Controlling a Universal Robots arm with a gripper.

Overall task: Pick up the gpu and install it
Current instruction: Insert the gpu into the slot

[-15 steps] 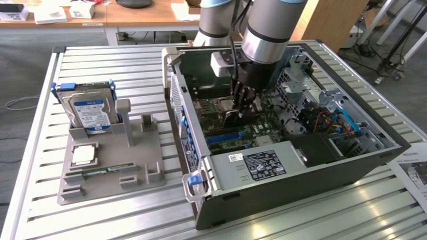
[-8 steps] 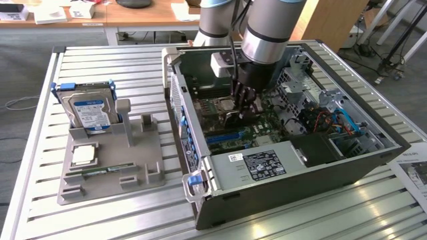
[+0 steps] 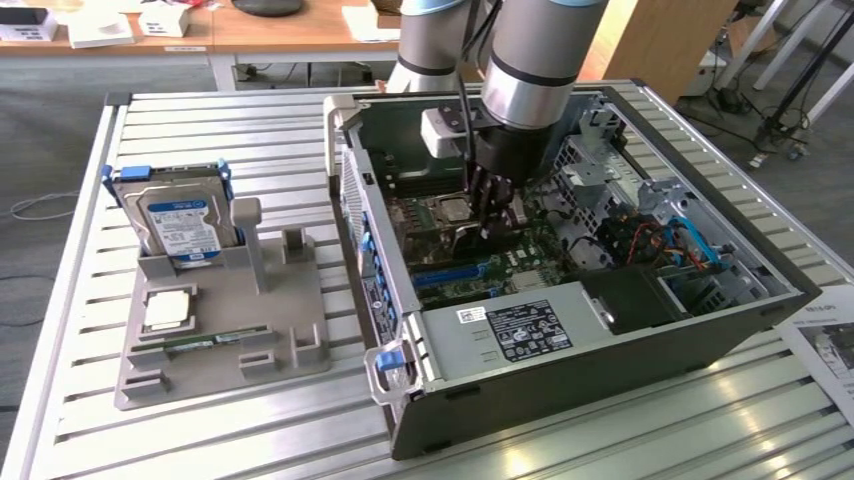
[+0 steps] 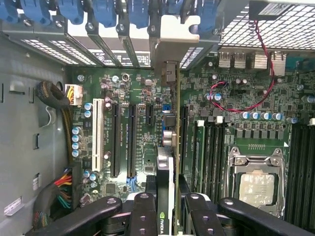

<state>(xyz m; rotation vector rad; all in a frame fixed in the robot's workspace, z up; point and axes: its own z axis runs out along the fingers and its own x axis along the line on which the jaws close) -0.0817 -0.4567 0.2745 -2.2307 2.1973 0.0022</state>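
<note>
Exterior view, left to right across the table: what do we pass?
hard drive → computer case, at its wall on the exterior view's left → gripper shut on the gpu inside the case → blue cable → paper sheet

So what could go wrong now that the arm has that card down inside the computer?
The gripper holds the gpu edge-on above the motherboard. If it is slightly off, its edge could jam against the board instead of seating. Its end bracket could also catch on the case's rear frame.

Exterior view overlooks case [image 3: 601, 385]; wrist view close above its motherboard [image 4: 147, 123].
</note>
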